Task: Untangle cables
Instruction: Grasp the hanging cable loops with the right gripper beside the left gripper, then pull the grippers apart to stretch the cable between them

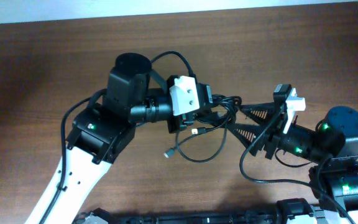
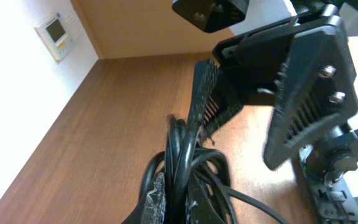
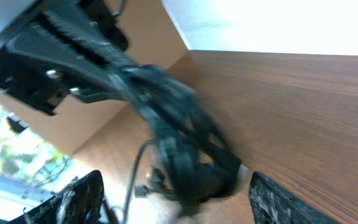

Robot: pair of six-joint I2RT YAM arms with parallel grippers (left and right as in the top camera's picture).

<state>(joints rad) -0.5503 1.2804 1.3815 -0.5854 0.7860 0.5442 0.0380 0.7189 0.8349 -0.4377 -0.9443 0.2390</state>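
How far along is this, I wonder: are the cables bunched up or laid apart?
Bunched up: the cables sit in one knotted clump, with only a loop and plug ends trailing out.

Wooden table (image 1: 55, 62), white wall (image 2: 17, 93).
A small white panel (image 2: 58, 34) hangs on it, up and left of the left gripper (image 1: 221, 112).

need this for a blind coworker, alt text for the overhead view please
At mid-table the left pincer grips a bunch of thin black cables while the right pincer is spread open around it. Loose loops and small plugs hang above the brown wooden table.
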